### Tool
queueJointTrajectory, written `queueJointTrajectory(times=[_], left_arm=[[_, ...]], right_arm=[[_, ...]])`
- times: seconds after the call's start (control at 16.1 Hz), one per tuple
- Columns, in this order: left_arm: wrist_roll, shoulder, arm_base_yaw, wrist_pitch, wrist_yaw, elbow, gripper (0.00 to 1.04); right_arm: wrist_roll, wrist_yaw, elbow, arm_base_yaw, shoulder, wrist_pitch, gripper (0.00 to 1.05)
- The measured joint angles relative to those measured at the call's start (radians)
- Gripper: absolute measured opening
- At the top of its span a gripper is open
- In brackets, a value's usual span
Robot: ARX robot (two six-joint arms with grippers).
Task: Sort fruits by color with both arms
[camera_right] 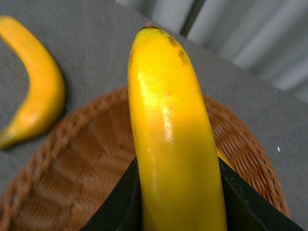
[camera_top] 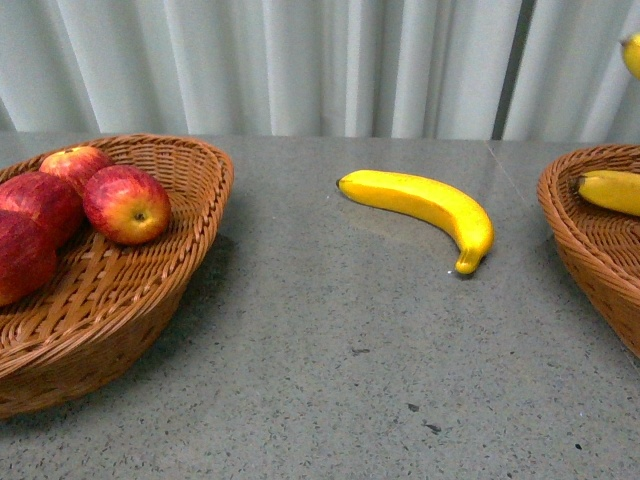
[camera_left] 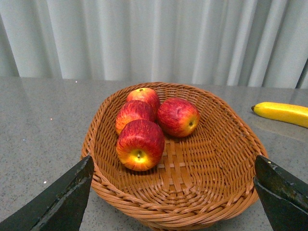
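Observation:
Several red apples (camera_top: 126, 204) lie in the wicker basket (camera_top: 130, 310) at the left; they also show in the left wrist view (camera_left: 140, 144). My left gripper (camera_left: 175, 192) is open and empty, above that basket's near rim (camera_left: 173, 211). My right gripper (camera_right: 178, 202) is shut on a yellow banana (camera_right: 171, 139) and holds it above the right wicker basket (camera_right: 72, 159). A tip of that held banana (camera_top: 632, 52) shows at the front view's top right. One banana (camera_top: 428, 207) lies loose on the table. Another banana (camera_top: 612, 190) lies in the right basket (camera_top: 590, 250).
The grey stone table (camera_top: 330, 380) runs between the two baskets. White curtains (camera_top: 300, 60) hang behind the table. The loose banana also shows in the right wrist view (camera_right: 36, 101) and in the left wrist view (camera_left: 284, 113).

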Motion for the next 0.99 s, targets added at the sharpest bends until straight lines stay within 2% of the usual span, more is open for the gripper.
queueJointTrajectory(times=[0.19, 0.25, 0.31, 0.37, 0.43, 0.56, 0.75, 0.99], left_arm=[[0.0, 0.0, 0.0, 0.0, 0.0, 0.0, 0.98], [0.0, 0.0, 0.0, 0.0, 0.0, 0.0, 0.98], [0.0, 0.0, 0.0, 0.0, 0.0, 0.0, 0.98], [0.0, 0.0, 0.0, 0.0, 0.0, 0.0, 0.98], [0.0, 0.0, 0.0, 0.0, 0.0, 0.0, 0.98], [0.0, 0.0, 0.0, 0.0, 0.0, 0.0, 0.98], [0.0, 0.0, 0.0, 0.0, 0.0, 0.0, 0.98], [0.0, 0.0, 0.0, 0.0, 0.0, 0.0, 0.98]], right_arm=[[-0.076, -0.016, -0.047, -0.067, 0.0, -0.017, 0.35], [-0.121, -0.03, -0.064, -0.089, 0.0, -0.037, 0.41], [-0.165, -0.048, -0.074, -0.061, -0.016, -0.035, 0.75], [-0.127, -0.008, 0.035, 0.052, 0.0, 0.001, 0.98], [-0.023, -0.003, 0.225, 0.227, 0.15, 0.053, 0.98], [0.023, -0.018, 0.348, 0.325, 0.317, 0.025, 0.98], [0.063, -0.011, 0.552, 0.396, 0.526, -0.061, 0.98], [0.087, 0.013, 0.728, 0.396, 0.655, -0.212, 0.98]])
